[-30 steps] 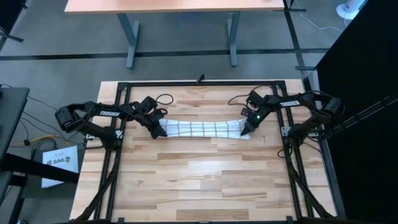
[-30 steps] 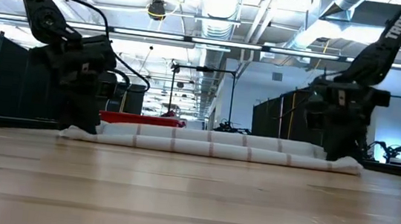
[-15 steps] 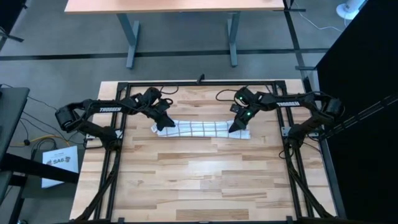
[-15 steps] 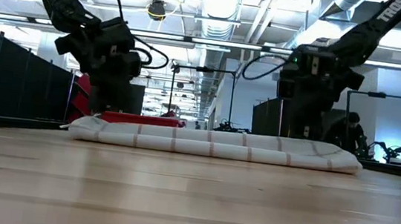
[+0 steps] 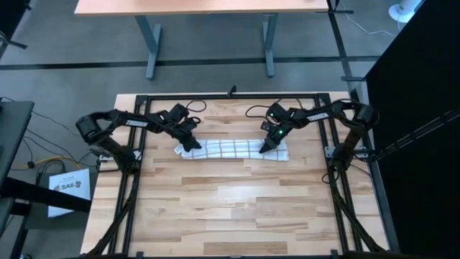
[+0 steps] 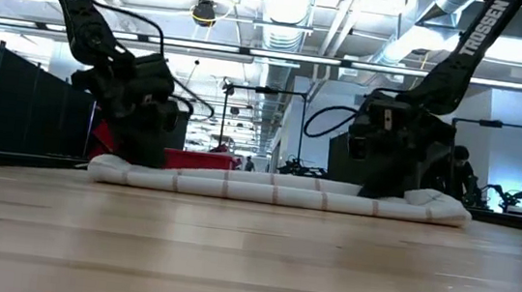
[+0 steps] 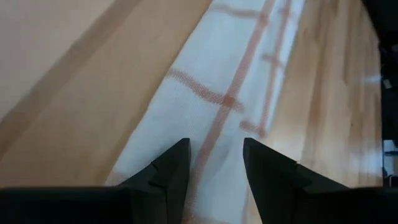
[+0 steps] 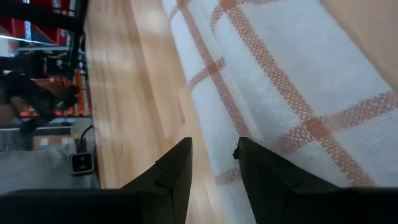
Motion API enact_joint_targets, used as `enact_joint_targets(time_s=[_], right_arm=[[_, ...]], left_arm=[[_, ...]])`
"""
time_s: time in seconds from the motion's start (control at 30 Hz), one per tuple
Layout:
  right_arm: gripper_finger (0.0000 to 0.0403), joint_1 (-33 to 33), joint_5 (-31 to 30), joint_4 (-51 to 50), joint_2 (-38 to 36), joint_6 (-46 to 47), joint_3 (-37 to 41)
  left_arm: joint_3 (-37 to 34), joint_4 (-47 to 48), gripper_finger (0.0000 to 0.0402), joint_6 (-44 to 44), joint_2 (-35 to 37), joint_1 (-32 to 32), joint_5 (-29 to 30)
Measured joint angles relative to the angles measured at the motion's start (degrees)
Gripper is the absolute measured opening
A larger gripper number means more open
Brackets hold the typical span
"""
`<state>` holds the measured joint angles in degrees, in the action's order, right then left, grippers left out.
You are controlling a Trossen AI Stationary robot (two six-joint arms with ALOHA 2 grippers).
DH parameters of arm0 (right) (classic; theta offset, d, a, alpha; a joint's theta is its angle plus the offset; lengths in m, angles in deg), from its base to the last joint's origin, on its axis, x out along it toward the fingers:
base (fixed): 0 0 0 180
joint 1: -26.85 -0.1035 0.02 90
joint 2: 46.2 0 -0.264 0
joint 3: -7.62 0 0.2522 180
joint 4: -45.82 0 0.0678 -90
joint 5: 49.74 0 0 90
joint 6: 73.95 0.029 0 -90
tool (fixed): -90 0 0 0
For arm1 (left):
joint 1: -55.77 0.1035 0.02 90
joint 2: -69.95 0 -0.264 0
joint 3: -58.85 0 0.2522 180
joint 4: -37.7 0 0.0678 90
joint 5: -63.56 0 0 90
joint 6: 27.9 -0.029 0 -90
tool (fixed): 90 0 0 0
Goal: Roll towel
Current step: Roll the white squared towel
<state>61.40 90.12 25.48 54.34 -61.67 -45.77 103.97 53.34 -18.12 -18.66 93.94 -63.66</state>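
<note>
The towel, white with a thin check, lies as a long narrow roll across the table's far half, left to right, resting on the wood. My left gripper stands over its left part, slanting down from the far left, open, with cloth showing between and past its fingers. My right gripper stands over the right part, slanting down from the far right, also open above the cloth. In the low view my left gripper's fingertips are hidden behind the roll. My left gripper has its two parted fingertips right at the cloth of the towel's left part, coming from the far left and slanting down; whether they touch it I cannot tell. My right gripper has its parted fingertips over the towel's right part, likewise slanting down; touch I cannot tell.
Black frame rails run along the table's left and right sides and far edge. A desk stands beyond the far edge. Bare wood fills the near half. A person shows far off in the room.
Both grippers have gone inward along the towel, from its two ends toward each other, the right one farther. Their finger gaps look unchanged. The towel has stayed where it was; its ends now lie uncovered.
</note>
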Motion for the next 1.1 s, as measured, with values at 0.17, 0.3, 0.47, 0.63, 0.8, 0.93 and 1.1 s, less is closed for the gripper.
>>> enact_joint_targets(time_s=[0.17, 0.3, 0.47, 0.63, 0.8, 0.93, 1.1], right_arm=[[0.0117, 1.4, 0.2, -4.3, 0.2, -4.1, 0.0], [0.0117, 3.2, 0.7, -7.4, 0.0, -6.7, 0.0], [0.0117, 4.9, 0.8, -14.0, -0.1, -12.6, 0.0], [0.0117, 6.1, 1.1, -18.9, -0.2, -16.2, 0.0], [0.0117, 5.4, -0.2, -17.6, -5.3, -11.1, 0.1], [0.0117, 1.5, 1.0, -7.4, -11.7, -4.0, -2.9], [0.0117, -3.7, 1.5, -2.6, -10.9, 2.0, -7.7]], left_arm=[[-1.6, -1.3, 0.0137, -1.2, -2.3, 0.2, -1.3], [-2.4, -1.3, 0.0137, -1.9, -2.2, 0.6, -1.3], [-2.5, -1.1, 0.0137, -2.0, -2.2, 2.5, -1.4], [-2.6, -1.1, 0.0137, -1.9, -2.2, 3.6, -2.0], [-2.3, -2.4, 0.0137, 3.4, -0.2, 3.4, -5.4], [0.8, -3.5, 0.0137, 6.9, 4.2, 1.6, -6.4], [6.0, -4.1, 0.0137, 12.5, 7.7, -1.2, -6.8]])
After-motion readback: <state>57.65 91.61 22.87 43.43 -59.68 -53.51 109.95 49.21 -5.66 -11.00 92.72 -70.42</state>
